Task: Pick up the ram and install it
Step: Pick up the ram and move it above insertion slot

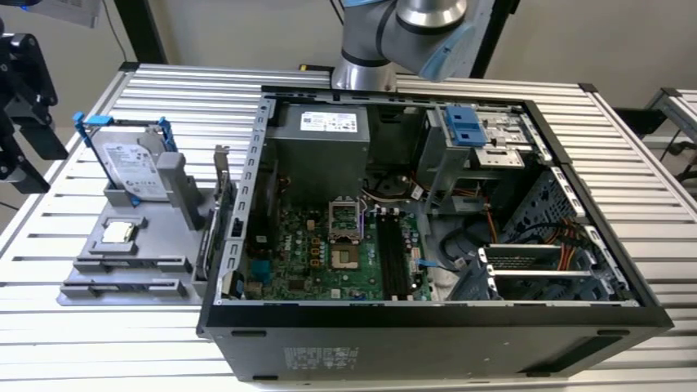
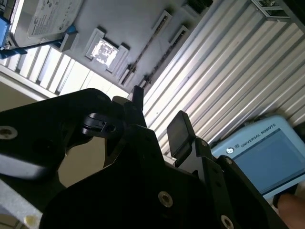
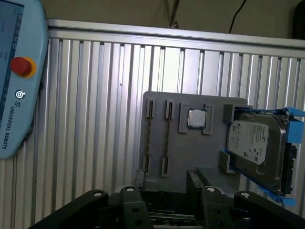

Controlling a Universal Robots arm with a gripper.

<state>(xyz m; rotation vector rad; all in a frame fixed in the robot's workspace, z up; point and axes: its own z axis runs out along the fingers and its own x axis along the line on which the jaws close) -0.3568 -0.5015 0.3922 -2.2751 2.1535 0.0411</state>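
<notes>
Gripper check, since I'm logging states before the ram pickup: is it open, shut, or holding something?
Gripper: jaws open, nothing held between them.

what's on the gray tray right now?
On the tray: hard drive in blue frame, processor chip, two ram sticks on edge in slots. The gripper covers the tray's near edge in the first wrist view.

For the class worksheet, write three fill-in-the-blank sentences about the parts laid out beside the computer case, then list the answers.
1. The hard drive sits in a ___ frame.
2. On the gray tray, the processor chip lies between the ram sticks and the ___.
3. The round button on the teach pendant is ___.
Missing words: blue; hard drive; red.
</notes>
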